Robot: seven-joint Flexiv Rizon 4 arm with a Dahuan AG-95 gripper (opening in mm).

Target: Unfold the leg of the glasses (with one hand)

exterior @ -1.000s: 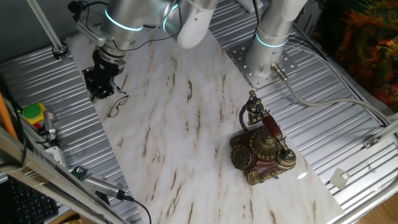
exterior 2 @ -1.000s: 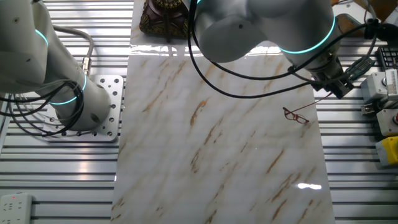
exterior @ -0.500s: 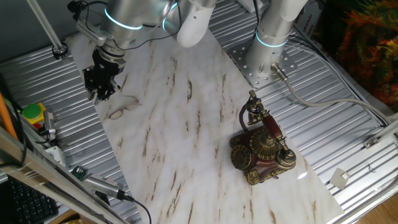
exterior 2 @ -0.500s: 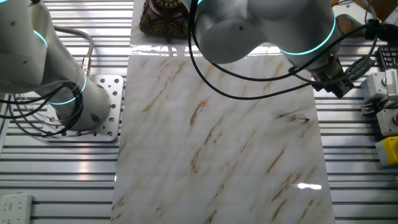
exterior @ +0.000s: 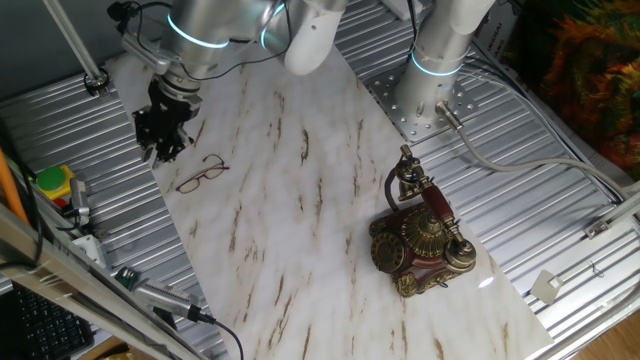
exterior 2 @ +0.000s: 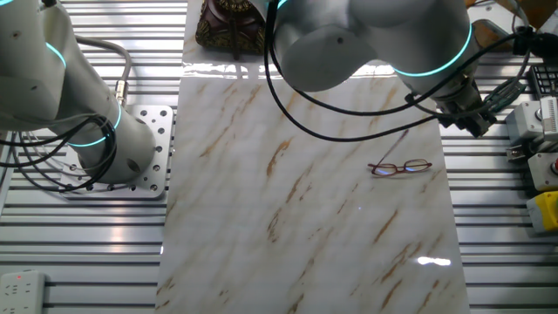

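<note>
The glasses (exterior: 200,174) are thin dark wire-frame spectacles lying flat on the marble board (exterior: 300,220), near its left edge. In the other fixed view the glasses (exterior 2: 399,167) lie near the board's right edge, with one thin leg angling up and away from the lenses. My gripper (exterior: 160,148) hangs just up-left of them, narrow and black under the silver arm with the cyan ring. It is clear of the frame and looks open, holding nothing. In the other fixed view the gripper (exterior 2: 475,125) sits above and to the right of the glasses.
An ornate antique telephone (exterior: 420,240) stands on the right part of the board and shows at the top edge (exterior 2: 228,22) in the other view. A second arm's base (exterior: 440,60) is bolted behind the board. A yellow box (exterior: 50,185) and cables lie left of the board on the ribbed metal table.
The glasses were tilted up at the gripper's tips a second ago. They have since dropped and slid a little away from it, and now lie flat. The gripper has barely moved.
</note>
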